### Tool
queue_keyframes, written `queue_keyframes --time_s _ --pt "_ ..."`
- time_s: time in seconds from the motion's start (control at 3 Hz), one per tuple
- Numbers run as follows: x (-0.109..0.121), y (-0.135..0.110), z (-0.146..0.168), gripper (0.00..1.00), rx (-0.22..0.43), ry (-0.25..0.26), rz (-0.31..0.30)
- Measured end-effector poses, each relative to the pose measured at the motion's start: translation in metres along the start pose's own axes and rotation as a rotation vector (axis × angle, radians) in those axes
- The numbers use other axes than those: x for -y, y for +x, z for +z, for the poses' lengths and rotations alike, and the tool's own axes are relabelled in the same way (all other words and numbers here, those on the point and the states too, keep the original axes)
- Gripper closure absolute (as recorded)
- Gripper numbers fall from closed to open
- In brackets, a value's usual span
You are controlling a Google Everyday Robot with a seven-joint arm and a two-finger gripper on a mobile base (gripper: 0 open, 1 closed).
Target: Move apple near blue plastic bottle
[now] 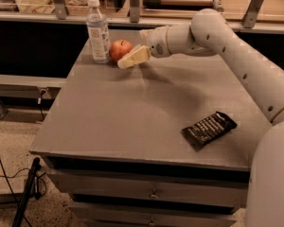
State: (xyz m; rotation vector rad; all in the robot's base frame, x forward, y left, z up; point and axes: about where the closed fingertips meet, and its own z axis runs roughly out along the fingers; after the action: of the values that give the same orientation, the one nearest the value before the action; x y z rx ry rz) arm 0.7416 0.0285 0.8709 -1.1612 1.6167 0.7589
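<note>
The red-orange apple (pixel 118 48) rests on the grey table top at the far left, just right of the clear plastic bottle (pixel 98 30) with the white cap and pale label, almost touching it. My gripper (pixel 128 56) is at the apple's right side, low over the table. It is open, and its near cream-coloured finger (pixel 135 56) crosses in front of the apple's lower right. The far finger is visible to the right of the apple.
A flat black snack wrapper (pixel 208 129) lies near the table's front right. The grey table (pixel 132 122) has drawers below. A counter with metal posts (pixel 135 4) runs behind it. Cables and a black stand (pixel 26 193) are on the floor at left.
</note>
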Motion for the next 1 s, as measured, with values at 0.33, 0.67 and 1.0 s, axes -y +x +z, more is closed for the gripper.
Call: queue_keyframes --time_s 0.33,0.67,1.0 --pt "0.005 -0.017 -0.036 0.0 0.033 0.037 -0.041" --pt "0.006 -0.042 -0.065 0.0 0.058 0.064 -0.1" --pt "0.009 -0.065 -0.078 0.0 0.039 0.098 -0.146"
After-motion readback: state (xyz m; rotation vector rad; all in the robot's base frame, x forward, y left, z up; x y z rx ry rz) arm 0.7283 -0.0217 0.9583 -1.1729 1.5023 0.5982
